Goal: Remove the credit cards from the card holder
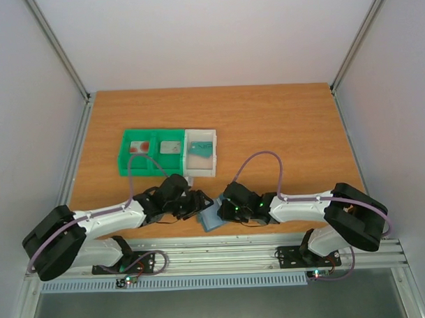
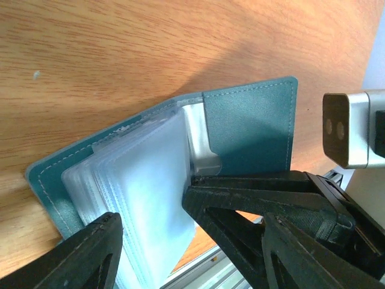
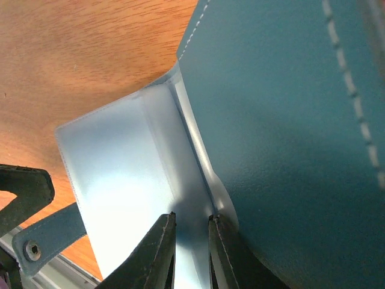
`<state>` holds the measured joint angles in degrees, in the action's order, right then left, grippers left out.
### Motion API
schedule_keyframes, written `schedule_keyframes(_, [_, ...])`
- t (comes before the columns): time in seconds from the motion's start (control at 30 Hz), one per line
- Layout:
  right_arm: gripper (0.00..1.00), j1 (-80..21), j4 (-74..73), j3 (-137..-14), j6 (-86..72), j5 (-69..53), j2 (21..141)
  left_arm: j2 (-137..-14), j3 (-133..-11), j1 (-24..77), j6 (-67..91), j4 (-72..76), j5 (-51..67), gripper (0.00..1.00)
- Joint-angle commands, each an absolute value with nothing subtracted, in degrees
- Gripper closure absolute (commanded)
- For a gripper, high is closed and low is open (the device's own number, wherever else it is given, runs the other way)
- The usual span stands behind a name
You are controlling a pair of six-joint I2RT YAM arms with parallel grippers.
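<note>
The card holder, a blue-grey wallet, lies open at the near table edge between my two grippers. In the left wrist view its cover is spread and a stack of clear sleeves fans out; the sleeves look clear. My left gripper is open, its fingers on either side of that stack. My right gripper has its jaws nearly together, tips against an inner sleeve beside the raised cover; a pinch cannot be made out. A pale credit card with a red mark lies in the green tray.
The green tray holds a second card. The white tray adjoining it holds a teal card. The metal rail runs along the near edge just in front of the card holder.
</note>
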<state>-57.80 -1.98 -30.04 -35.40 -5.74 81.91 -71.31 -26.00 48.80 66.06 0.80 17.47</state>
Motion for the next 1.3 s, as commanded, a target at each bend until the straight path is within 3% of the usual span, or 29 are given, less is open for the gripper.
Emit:
schedule_keyframes(0.0, [0.81,-57.87,-5.03,-28.43,-36.05,-5.84,84.01,-70.39,-24.85,48.53,67.62,0.69,15.51,0.36])
schedule_keyframes(0.8, [0.81,-58.01,-3.41,-27.77,-36.23,-6.13,84.03,-75.15,-25.33,49.02,69.37,2.96,14.08,0.35])
schedule_keyframes(1.27, [0.77,-58.80,0.61,-25.32,-37.18,-6.02,82.40,-83.34,-31.69,50.69,69.14,8.35,16.86,0.36])
